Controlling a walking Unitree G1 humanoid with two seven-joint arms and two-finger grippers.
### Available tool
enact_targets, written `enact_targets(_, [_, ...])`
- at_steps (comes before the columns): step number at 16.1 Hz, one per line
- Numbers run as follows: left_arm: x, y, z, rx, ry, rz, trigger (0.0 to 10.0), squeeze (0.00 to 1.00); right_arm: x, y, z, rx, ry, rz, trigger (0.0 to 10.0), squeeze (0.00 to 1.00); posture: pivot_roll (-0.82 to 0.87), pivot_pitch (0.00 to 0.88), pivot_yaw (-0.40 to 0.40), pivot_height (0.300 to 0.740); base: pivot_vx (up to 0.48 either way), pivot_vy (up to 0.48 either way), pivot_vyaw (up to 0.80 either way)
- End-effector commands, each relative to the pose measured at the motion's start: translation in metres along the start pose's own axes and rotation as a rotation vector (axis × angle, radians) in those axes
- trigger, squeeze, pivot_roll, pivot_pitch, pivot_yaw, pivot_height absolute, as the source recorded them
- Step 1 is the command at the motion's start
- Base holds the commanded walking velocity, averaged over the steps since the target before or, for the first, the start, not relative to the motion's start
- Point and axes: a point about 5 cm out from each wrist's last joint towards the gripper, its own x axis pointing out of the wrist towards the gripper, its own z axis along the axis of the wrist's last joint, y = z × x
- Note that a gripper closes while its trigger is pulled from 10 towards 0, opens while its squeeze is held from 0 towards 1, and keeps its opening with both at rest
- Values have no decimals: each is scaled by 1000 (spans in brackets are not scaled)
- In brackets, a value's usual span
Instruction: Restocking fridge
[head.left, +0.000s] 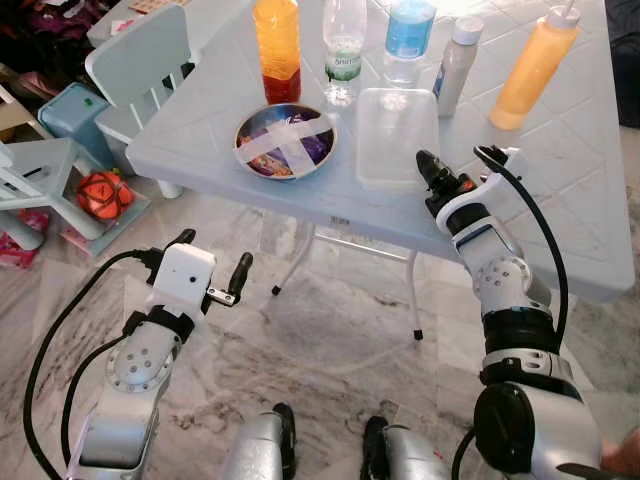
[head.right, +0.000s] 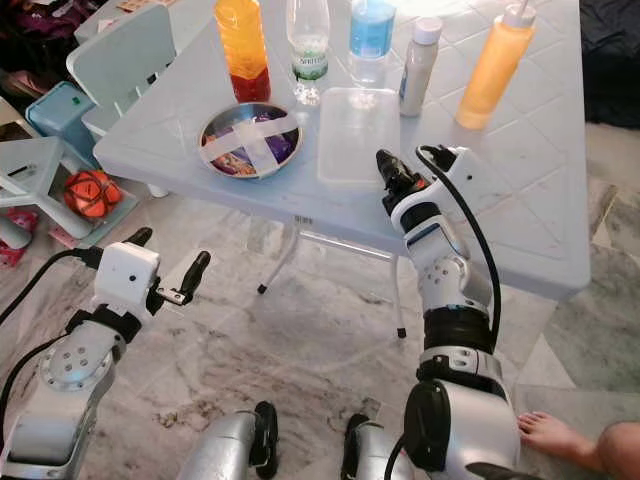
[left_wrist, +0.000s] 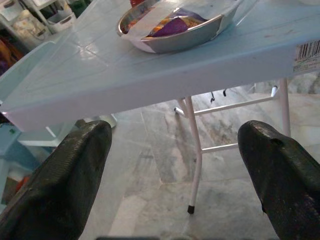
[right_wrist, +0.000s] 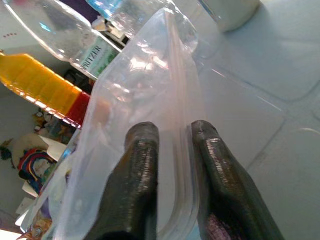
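The right tool (head.left: 432, 172) sat at centre right of the left eye frame, at the near edge of the worktop (head.left: 560, 190). Its fingers (right_wrist: 142, 165) were closed to a narrow gap on the right-hand rim of the clear tub (head.left: 397, 135), pinching it. The tub lay flat on the worktop ahead and to the left of the tool, its long axis running away toward the top of the frame, in line with the fingers. Judged from this, the coming lift depended on that side grip holding.

Beyond the tub's far end stood the bottles (head.left: 344, 45), close behind it. To its left in the frame lay the taped bowl (head.left: 285, 140), just beside it.

The left tool (head.left: 212, 270) hung at lower left, below the worktop edge, fingers spread and holding nothing, well apart from the tub. The right arm was plainly the nearer.
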Motion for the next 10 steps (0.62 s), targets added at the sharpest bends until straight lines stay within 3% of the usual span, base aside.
enact_targets(1, [0, 0, -1, 10, 3, 4, 10000, 0, -4, -3, -8, -12, 34, -34, 1412, 0, 168, 208, 59, 740, 0, 0, 0])
enact_targets(2, [1, 0, -1, 11, 2, 6, 10000, 0, -5, 0, -7, -20, 24, -34, 745, 0, 159, 201, 54, 740, 0, 0, 0])
enact_targets(3, [3, -1, -2, 10, 0, 8, 10000, 0, -8, 2, -7, -46, 9, -48, 2706, 0, 151, 192, 48, 740, 0, 0, 0])
enact_targets(4, [4, -2, -1, 7, -2, 11, 10000, 0, -11, 1, -8, -45, 5, -63, 3922, 0, 148, 186, 44, 740, 0, 0, 0])
enact_targets(5, [5, -3, -1, 5, -5, 14, 10000, 0, -15, 0, -10, -56, 2, -78, 10000, 0, 144, 180, 40, 740, 0, 0, 0])
enact_targets(9, [10, -1, -9, -18, 33, 122, 10000, 0, -34, 2, -17, -195, 11, -103, 10000, 0, 115, 140, 25, 740, 0, 0, 0])
enact_targets(10, [12, -2, -8, -44, 19, 119, 10000, 0, -37, 8, -16, -300, 2, -105, 10000, 0, 109, 132, 20, 740, 0, 0, 0])
